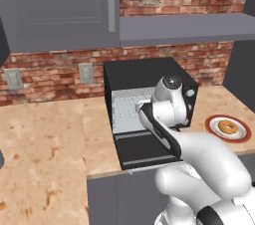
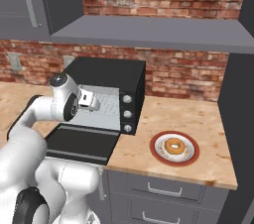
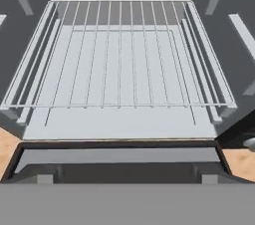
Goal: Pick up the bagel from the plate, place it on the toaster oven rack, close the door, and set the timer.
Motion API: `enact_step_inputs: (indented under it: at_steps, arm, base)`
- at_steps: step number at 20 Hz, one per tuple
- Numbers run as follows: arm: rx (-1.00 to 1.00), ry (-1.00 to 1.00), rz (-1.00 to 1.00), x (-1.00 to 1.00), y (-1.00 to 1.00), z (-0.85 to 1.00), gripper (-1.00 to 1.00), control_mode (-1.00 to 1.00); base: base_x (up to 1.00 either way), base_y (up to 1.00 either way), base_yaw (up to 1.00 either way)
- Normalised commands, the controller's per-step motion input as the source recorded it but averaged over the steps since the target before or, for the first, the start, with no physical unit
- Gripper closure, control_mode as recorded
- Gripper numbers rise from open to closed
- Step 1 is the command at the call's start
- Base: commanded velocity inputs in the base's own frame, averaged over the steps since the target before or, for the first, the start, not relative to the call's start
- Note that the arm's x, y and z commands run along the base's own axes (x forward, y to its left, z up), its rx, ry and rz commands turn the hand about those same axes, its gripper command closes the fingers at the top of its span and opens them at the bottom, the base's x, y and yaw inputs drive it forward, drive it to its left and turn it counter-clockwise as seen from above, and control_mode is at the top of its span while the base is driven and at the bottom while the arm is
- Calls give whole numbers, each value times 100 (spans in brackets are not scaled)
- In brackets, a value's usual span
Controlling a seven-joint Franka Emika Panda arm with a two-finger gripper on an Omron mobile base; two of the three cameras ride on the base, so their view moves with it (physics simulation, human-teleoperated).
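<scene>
A: Though the jaws hang in front of the toaster oven [image 2: 106, 84], can you tell how wide they stand?

B: No, I cannot tell; the fingertips are hidden. The hand looks straight at the bare rack [image 3: 119, 55].

A: And the door [image 2: 82, 143]?

B: Folded down flat, open. The bagel [image 2: 174, 145] lies on the plate [image 2: 158, 156], on the counter [image 2: 198, 119] right of the oven, apart from it.

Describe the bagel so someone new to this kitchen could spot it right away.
Find the black toaster oven on the counter. Just right of it sits a small white plate with a red rim. The bagel is the golden-brown ring lying on that plate.
</scene>
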Motion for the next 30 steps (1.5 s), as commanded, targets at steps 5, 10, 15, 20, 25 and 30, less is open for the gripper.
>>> enact_step_inputs:
  at_steps: [5,10,15,20,25,30]
  arm:
    - [0,0,-1,39,0,-12,-100,-100]
    - [0,0,0,29,0,-23,-100,-100]
    - [0,0,0,26,5,-29,-100,-100]
    - [0,-1,0,20,3,-25,-100,-100]
    - [0,-6,0,15,0,-10,-100,-100]
    - [0,-10,0,11,0,-1,-100,-100]
  base:
    - [0,0,0]
    - [0,0,0]
    - [0,0,0]
    - [0,0,0]
    - [0,0,0]
    - [0,0,0]
